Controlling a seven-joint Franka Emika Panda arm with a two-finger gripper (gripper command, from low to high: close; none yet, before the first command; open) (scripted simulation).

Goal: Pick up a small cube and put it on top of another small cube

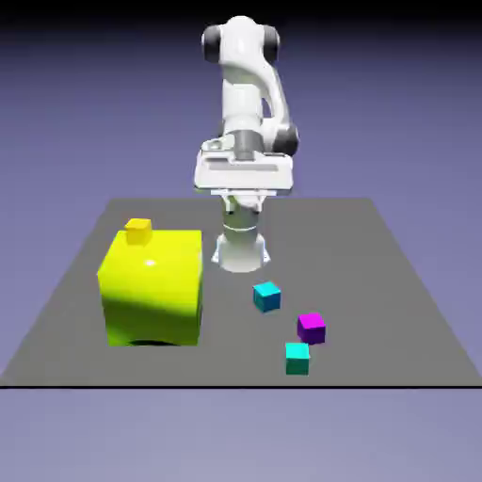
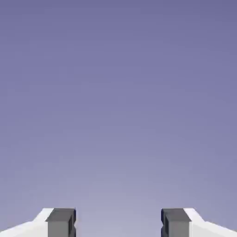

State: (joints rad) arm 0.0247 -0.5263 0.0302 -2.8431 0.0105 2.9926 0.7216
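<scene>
Jaws (image 2: 118, 224) apart, nothing between them; hand view shows only the blue-violet backdrop. Exterior view: blue cube (image 1: 267, 297), purple cube (image 1: 312, 328) and teal cube (image 1: 297, 358) lie on the table (image 1: 395, 282), near one another, toward the view's right. Big yellow block (image 1: 153, 286) at left carries a small orange cube (image 1: 138, 231) on its top, far corner. Arm (image 1: 247, 122) raised well above all cubes.

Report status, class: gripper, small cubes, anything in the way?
Gripper open, empty, facing backdrop. Cyan cubes and purple cube apart on table, unstacked. Yellow block off to the exterior view's left, not blocking.
</scene>
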